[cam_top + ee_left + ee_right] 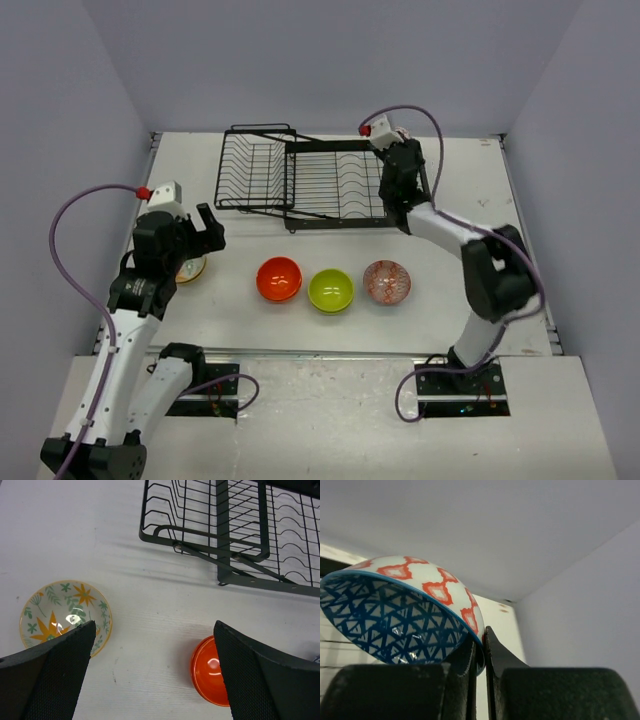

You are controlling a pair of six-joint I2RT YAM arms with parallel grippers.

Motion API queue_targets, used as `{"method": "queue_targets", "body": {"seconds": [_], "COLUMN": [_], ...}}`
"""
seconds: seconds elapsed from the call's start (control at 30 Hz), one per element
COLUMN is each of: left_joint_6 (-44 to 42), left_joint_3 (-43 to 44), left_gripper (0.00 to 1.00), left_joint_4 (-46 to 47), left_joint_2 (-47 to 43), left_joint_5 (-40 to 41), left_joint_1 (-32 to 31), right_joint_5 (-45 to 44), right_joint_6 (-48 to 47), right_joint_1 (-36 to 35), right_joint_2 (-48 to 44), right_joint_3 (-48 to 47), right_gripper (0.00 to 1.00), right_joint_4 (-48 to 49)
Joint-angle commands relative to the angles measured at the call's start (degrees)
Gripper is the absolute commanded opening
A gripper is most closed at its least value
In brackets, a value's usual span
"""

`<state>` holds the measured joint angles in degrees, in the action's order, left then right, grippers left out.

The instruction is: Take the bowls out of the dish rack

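Right end effector (pixel 481 650) fills the bottom of its own wrist view, fingers pressed together on the rim of a blue-and-red patterned bowl (pixel 405 615). The bowl is tipped on its side, blue inside facing the camera. From above, that arm is reaching over the right end of the dish rack (pixel 335 218), so the bowl sits right at the rack, up off the bench (pixel 240 320).

What the next move hinges on, I reckon: the free bench space lies toward the near side from the held bowl. An orange bowl (pixel 279 278), a green bowl (pixel 330 289) and a red-patterned bowl (pixel 387 281) line up in a row in front of the rack. The bare bench to the right of the red one looks like the obvious drop spot, on the right arm's own side.

Left end effector (pixel 153 630) is spread wide with nothing in it. It hangs over a floral bowl (pixel 60 610) on the left, well apart from the rack's right end. I can't spot another bowl in the rack from above.
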<state>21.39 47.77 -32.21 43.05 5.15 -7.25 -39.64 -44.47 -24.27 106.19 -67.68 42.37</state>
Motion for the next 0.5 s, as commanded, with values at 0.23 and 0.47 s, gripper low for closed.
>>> {"method": "queue_targets", "body": {"seconds": [0.23, 0.47], "left_joint_6": [-0.5, -0.1], "left_joint_3": [-0.9, -2.1], "left_gripper": [1.0, 1.0], "left_joint_4": [2.4, 2.8], "left_joint_2": [-6.5, -8.7], "left_joint_5": [2.1, 1.2], "left_joint_1": [0.6, 0.0], "right_joint_5": [25.5, 36.1], "right_joint_6": [55.7, 52.5], "right_joint_1": [-4.4, -4.1], "right_joint_2": [-33.4, -37.9], "right_joint_3": [0.2, 2.6], "right_gripper": [0.0, 0.0], "right_joint_4": [-76.0, -87.7]}}
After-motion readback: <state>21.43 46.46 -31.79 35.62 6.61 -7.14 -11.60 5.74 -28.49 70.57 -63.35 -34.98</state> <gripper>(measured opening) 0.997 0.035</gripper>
